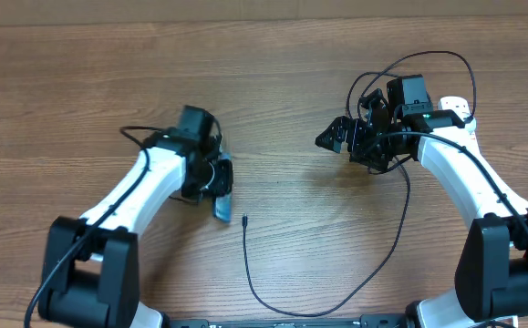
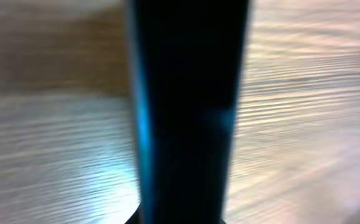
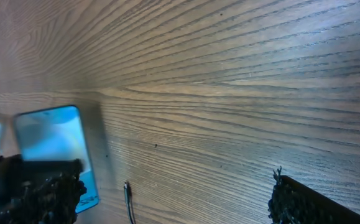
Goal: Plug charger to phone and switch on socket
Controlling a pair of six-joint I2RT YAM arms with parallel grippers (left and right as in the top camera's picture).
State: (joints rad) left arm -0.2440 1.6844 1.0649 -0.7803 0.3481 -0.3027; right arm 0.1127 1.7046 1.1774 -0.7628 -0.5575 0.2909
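Overhead, the left gripper is clamped on the phone, held tilted on edge near the middle of the table. The charger lies loose, its tip just beside the phone and its cable looping back toward the right arm. The right gripper hangs well apart from both. Left wrist: a blurred dark slab, blue-lit along one edge, fills the centre. Right wrist: fingers spread wide and empty, the phone's screen glowing at left, the connector tip near it
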